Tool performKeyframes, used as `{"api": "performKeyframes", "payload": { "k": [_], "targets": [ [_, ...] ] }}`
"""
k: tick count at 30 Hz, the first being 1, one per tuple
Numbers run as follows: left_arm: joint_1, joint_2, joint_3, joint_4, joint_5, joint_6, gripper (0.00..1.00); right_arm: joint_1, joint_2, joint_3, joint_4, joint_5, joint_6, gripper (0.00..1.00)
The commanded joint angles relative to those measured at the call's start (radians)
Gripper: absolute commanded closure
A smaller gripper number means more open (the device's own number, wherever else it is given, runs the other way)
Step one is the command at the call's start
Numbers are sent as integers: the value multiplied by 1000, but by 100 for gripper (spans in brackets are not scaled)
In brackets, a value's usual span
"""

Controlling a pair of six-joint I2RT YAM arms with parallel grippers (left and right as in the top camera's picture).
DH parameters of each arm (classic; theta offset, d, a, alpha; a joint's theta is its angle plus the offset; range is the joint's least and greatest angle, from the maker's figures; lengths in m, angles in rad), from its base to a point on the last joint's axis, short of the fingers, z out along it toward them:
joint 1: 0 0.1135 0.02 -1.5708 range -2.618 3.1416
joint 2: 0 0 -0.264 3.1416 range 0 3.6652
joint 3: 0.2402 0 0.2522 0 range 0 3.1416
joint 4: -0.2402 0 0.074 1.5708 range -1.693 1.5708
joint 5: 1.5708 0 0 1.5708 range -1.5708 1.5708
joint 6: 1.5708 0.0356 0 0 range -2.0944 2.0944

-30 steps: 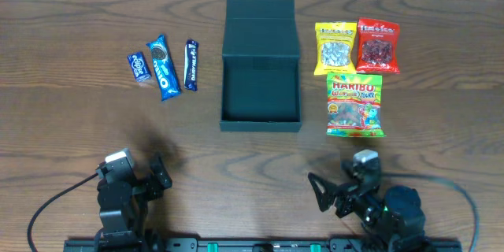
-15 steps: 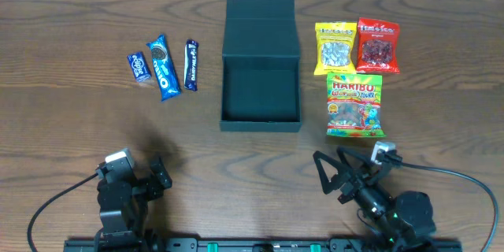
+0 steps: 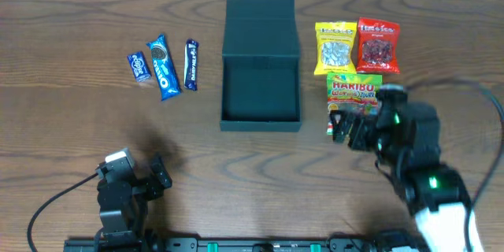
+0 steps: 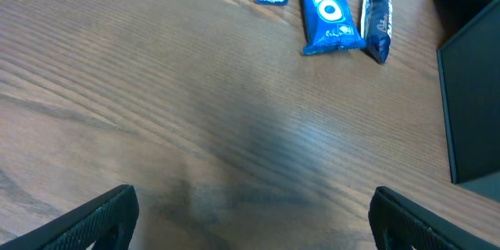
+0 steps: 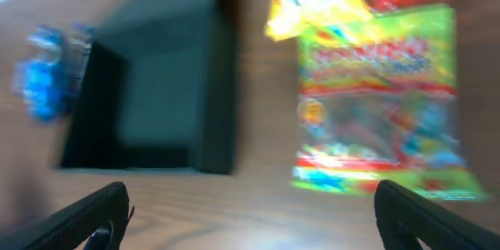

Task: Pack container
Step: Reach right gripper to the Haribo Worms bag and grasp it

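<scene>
I see the box (image 3: 261,87) mid-table, open side up. Its long axis runs away from me, with the flap lid laid back at the far end. Right gripper (image 5: 254,223) is spread wide above the Haribo bag (image 3: 354,89), just right of the box. Left gripper (image 4: 250,219) is spread too, near-left, well apart from it.

Overhead looks straight down; both low, forward-facing wrist views also catch the container (image 3: 260,24).

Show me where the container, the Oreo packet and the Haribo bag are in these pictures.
container (image 3: 260,90), overhead view, on its bare inside floor.
Oreo packet (image 4: 328,8), left wrist view, on the middle of the wrapper.
Haribo bag (image 5: 381,105), right wrist view, on the bag's middle.
</scene>
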Motion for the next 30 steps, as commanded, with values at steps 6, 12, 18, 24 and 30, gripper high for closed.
{"api": "performKeyframes", "payload": {
  "k": [6, 12, 18, 24, 30],
  "targets": [
    [-5, -7, -10, -2, -6, -4, 5, -13, 402, 174, -61, 252, -60, 1],
    [-5, -7, -10, -2, -6, -4, 5, -13, 629, 184, -9, 288, -46, 4],
    [-5, -7, -10, -2, -6, -4, 5, -13, 772, 184, 79, 287, -46, 9],
    [-5, -7, -10, -2, -6, -4, 5, -13, 875, 184, 119, 277, -45, 34],
    [-5, -7, -10, -2, -6, -4, 5, -12, 935, 181, 117, 234, -45, 90]
  ]
}}
